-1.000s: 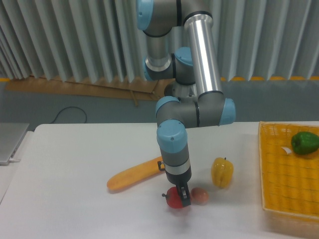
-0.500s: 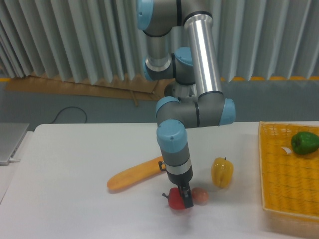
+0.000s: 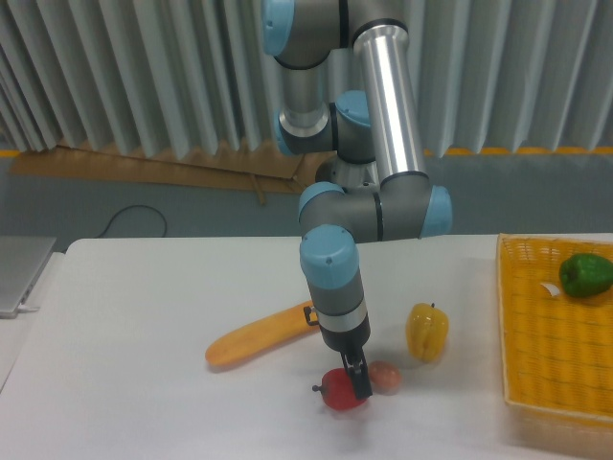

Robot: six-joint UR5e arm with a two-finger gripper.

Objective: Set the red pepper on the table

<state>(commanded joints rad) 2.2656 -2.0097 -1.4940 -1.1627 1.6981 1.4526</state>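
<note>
A: What's changed over the last second?

B: On my screen the red pepper (image 3: 339,390) has slid a little lower and toward the camera compared with a second ago, and its short dark stem now sticks out to the left. The wrist has tipped slightly with it. Nothing else has shifted.

A: Where is the pepper now?

B: Down on the white bench (image 3: 134,316), near the front edge, lying on its side. It sits just beside a small peach-coloured fruit (image 3: 385,376) on its right; I can't tell whether the two touch.

A: And the claw?

B: The claw (image 3: 356,383) points down at the pepper's right side, and one dark finger (image 3: 360,380) crosses in front of it. The other finger is hidden behind, so I cannot tell whether the claw is clamped on the pepper or loosened.

A: What else is on the bench?

B: A long orange vegetable (image 3: 257,336) lies slanted behind the pepper, its right end running behind the arm (image 3: 330,287). A yellow pepper (image 3: 426,332) stands upright to the right, apart from the peach-coloured fruit. At the far right edge is a yellow woven basket (image 3: 536,326) with a green pepper (image 3: 585,274) in its back corner, next to a small white scrap I can't identify.
</note>
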